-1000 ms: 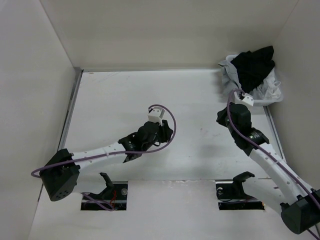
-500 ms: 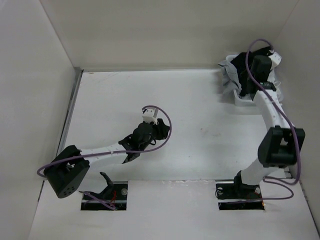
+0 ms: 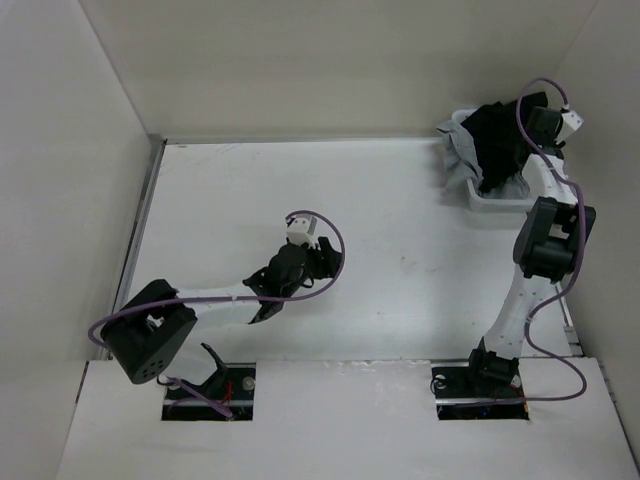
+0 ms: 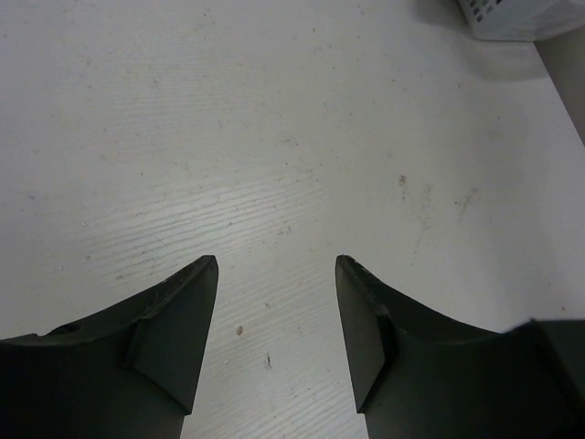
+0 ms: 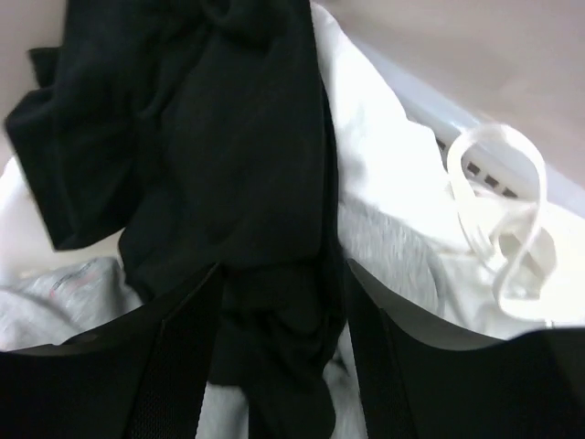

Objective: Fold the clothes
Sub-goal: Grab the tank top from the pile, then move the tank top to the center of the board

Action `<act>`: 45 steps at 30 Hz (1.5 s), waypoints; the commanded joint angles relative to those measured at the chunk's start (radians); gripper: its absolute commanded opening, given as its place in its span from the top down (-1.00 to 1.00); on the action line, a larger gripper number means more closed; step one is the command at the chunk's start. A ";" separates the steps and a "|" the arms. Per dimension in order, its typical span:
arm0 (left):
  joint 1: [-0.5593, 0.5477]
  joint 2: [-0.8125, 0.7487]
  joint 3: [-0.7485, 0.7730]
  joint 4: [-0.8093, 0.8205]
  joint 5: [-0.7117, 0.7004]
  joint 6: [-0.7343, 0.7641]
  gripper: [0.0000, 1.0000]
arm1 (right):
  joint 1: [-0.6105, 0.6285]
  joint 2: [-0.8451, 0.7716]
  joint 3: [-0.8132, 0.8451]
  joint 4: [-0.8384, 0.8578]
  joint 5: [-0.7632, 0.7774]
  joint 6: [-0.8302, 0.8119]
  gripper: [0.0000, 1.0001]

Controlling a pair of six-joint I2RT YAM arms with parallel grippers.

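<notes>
The black T-shirt [image 3: 497, 140] lies bunched in a white basket [image 3: 495, 203] at the far right corner of the counter [image 3: 300, 180], on top of a white garment [image 5: 384, 155] and a grey garment [image 5: 64, 293]. The right pincer [image 5: 279, 270] hangs just over it, jaws wide apart with black cloth showing between them, gripping nothing. Near the middle, the left pincer [image 4: 274, 261] stands wide open above the counter, holding nothing.

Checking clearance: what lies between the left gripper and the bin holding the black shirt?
Only bare table lies between the left gripper and the bin, as the top view shows.
</notes>
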 commanded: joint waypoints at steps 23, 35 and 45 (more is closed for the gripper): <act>0.019 0.041 0.009 0.133 0.069 -0.040 0.02 | 0.138 -0.599 -0.196 0.388 -0.119 -0.043 1.00; 0.264 -0.275 -0.097 -0.036 0.025 -0.222 0.02 | 0.619 -0.927 -0.374 0.352 -0.305 -0.120 0.97; 0.493 -0.522 -0.171 -0.272 0.041 -0.246 0.01 | 0.643 -0.488 -0.538 0.480 -0.480 0.115 0.54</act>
